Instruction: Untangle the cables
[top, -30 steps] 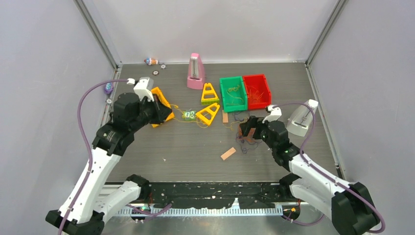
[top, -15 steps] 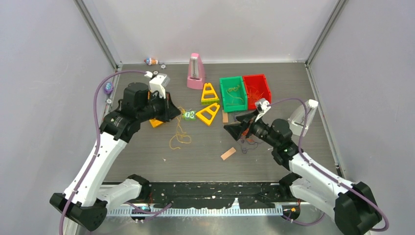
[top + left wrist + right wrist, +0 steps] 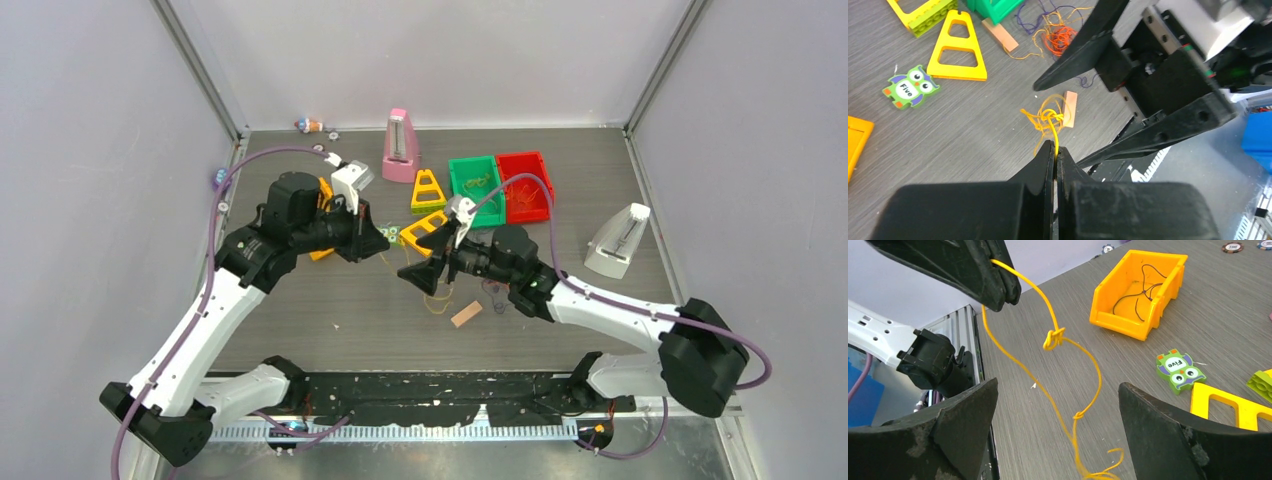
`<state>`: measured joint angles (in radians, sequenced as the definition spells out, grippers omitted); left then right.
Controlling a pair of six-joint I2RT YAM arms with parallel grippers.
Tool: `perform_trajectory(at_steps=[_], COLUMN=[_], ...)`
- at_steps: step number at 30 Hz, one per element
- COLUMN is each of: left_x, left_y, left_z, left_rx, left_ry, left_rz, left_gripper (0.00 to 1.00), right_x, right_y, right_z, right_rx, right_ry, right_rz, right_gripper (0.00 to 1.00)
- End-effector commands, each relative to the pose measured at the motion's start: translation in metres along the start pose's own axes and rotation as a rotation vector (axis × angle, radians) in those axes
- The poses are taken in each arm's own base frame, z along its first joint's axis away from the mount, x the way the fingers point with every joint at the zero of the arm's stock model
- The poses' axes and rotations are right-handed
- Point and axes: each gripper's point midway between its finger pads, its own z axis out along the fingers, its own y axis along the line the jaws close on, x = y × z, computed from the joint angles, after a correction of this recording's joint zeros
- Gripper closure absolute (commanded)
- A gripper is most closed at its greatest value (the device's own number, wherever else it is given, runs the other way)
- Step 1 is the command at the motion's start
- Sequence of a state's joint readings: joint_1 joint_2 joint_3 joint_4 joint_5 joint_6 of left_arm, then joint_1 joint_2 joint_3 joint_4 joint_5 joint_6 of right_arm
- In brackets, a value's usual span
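Note:
My left gripper (image 3: pixel 380 243) is shut on one yellow cable (image 3: pixel 1050 120), pinched at the fingertips (image 3: pixel 1055 150). The cable hangs in a knotted loop (image 3: pixel 1054 337) from those tips (image 3: pixel 1000 287), clear of the table (image 3: pixel 437 303). My right gripper (image 3: pixel 1058 385) is open wide, one finger on each side of the hanging strand and touching nothing. It sits mid-table, facing the left one (image 3: pixel 425 262). A tangle of orange-red, yellow and dark purple cables (image 3: pixel 1058 37) lies behind it (image 3: pixel 497 290). A dark purple cable (image 3: pixel 1143 290) lies in the orange bin (image 3: pixel 1128 322).
Green bin (image 3: pixel 475 190) and red bin (image 3: pixel 525 185) hold more strands at the back. Yellow triangle bricks (image 3: pixel 428 190), an owl tile (image 3: pixel 910 90), a wood block (image 3: pixel 466 314), a pink metronome (image 3: pixel 400 145) and a white one (image 3: pixel 620 240) stand around.
The left gripper has moved right and still holds the yellow cable off the table. The right arm has swung left to mid-table, its open jaws now either side of the hanging strand.

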<state>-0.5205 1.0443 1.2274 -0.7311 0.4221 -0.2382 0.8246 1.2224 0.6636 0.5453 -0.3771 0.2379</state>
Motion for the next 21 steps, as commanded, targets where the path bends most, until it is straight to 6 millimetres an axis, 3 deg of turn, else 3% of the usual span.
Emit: perform_trajectory(at_steps=[1, 7, 12, 13, 14, 15, 16, 18, 21], left_x=[-0.020, -0.023, -0.027, -0.028, -0.029, -0.030, -0.031, -0.031, -0.027], left_y=[-0.022, -0.030, -0.029, -0.028, -0.027, -0.026, -0.024, -0.018, -0.001], left_z=[-0.008, -0.009, -0.011, -0.011, -0.012, -0.013, -0.013, -0.013, -0.012], left_rx=[0.083, 0.116, 0.105, 0.095, 0.088, 0.078, 0.064, 0.032, -0.064], left_ry=[-0.073, -0.087, -0.104, -0.108, -0.112, -0.117, -0.123, -0.128, -0.113], left_rz=[0.026, 0.009, 0.006, 0.004, 0.005, 0.004, 0.003, -0.001, -0.029], left_gripper=[1.00, 1.00, 1.00, 1.00, 1.00, 1.00, 1.00, 1.00, 1.00], right_x=[-0.028, -0.005, -0.004, -0.003, -0.004, -0.003, -0.002, -0.002, -0.009], right_y=[0.012, 0.026, 0.041, 0.040, 0.039, 0.038, 0.037, 0.033, 0.031], right_z=[0.021, 0.044, 0.056, 0.058, 0.059, 0.060, 0.059, 0.058, 0.049], right_rx=[-0.032, -0.078, -0.129, -0.119, -0.115, -0.106, -0.102, -0.078, -0.043], right_ry=[-0.076, -0.027, -0.053, -0.054, -0.056, -0.055, -0.054, -0.057, -0.085], right_rz=[-0.088, -0.074, -0.037, -0.029, -0.026, -0.020, -0.017, -0.006, 0.008], right_gripper=[0.05, 0.05, 0.01, 0.07, 0.27, 0.38, 0.58, 0.82, 0.94])
